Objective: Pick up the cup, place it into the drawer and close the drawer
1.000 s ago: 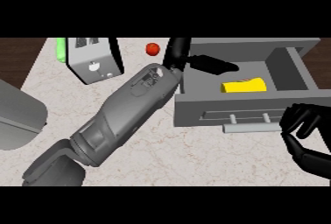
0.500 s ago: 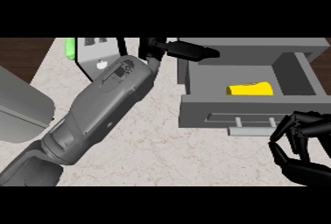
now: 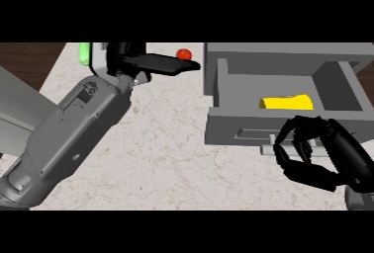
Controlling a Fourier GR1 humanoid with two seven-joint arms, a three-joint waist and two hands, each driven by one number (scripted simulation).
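The left robot hand [image 3: 150,63] lies stretched out, grasping nothing, its fingertips [image 3: 182,65] just beside the small red ball [image 3: 184,53] at the upper middle of the frame. A sideways nudge could therefore knock the ball along the tabletop [image 3: 175,158], away from the open drawer [image 3: 219,84] at the upper right. The right robot hand [image 3: 321,155], clenched on nothing that shows, hangs before the drawer front at lower right and might push it shut early; the ball's lower part is hidden behind the fingertips.
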